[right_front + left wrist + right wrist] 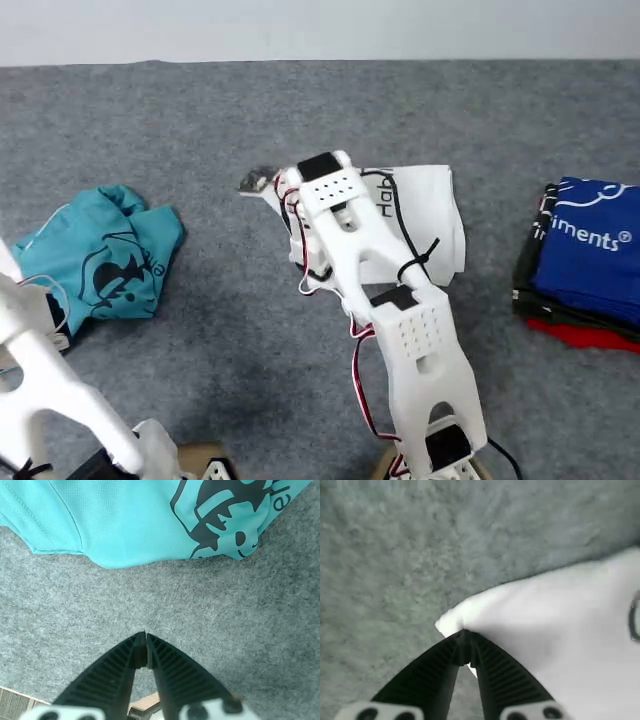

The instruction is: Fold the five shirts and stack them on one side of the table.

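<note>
In the high view, the white shirt (430, 215) lies in the middle of the grey table (250, 330), partly folded, with my right arm stretched over it. The right gripper (258, 181) sits at the shirt's near left corner. The teal shirt (100, 255) is a crumpled heap on the left, unfolded. The stack (585, 260) stands at the right edge, blue on top, then black and red.

In the left wrist view, the left gripper (146, 639) hangs over bare table just near of the teal shirt (150, 520). Its jaws are pressed together with nothing between them.

In the right wrist view, the right gripper (465, 640) is clenched on the very tip of the white shirt (560, 625). Only a sliver of cloth is caught.

That thin pinch worries me: on a quick pull the corner could slip free. If it holds, the loose shirt may slide across the table as one piece instead of folding, since nothing pins its other side.
</note>
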Action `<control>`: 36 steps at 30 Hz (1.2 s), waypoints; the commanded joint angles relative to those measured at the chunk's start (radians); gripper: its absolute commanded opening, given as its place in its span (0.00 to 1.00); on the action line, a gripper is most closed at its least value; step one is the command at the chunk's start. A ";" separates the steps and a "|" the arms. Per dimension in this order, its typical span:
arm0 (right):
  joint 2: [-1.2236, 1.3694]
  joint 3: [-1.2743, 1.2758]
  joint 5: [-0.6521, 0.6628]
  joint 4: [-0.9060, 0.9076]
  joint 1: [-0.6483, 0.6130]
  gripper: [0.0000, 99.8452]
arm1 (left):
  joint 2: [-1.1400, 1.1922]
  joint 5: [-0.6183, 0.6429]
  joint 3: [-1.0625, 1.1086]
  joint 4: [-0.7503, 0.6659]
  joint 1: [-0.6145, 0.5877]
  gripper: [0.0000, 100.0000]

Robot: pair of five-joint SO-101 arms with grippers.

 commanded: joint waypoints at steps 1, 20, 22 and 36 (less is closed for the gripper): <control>0.041 -0.041 -0.006 0.058 0.004 0.01 | -0.029 -0.009 -0.004 -0.015 0.002 0.00; -0.085 -0.354 0.000 -0.200 0.113 0.01 | -0.029 -0.009 -0.002 -0.015 0.002 0.00; -0.041 -0.358 0.002 -0.329 0.130 0.01 | -0.029 -0.009 -0.002 -0.015 0.002 0.00; 0.217 -0.393 0.209 -0.684 0.047 0.01 | -0.029 -0.009 0.018 -0.015 0.002 0.00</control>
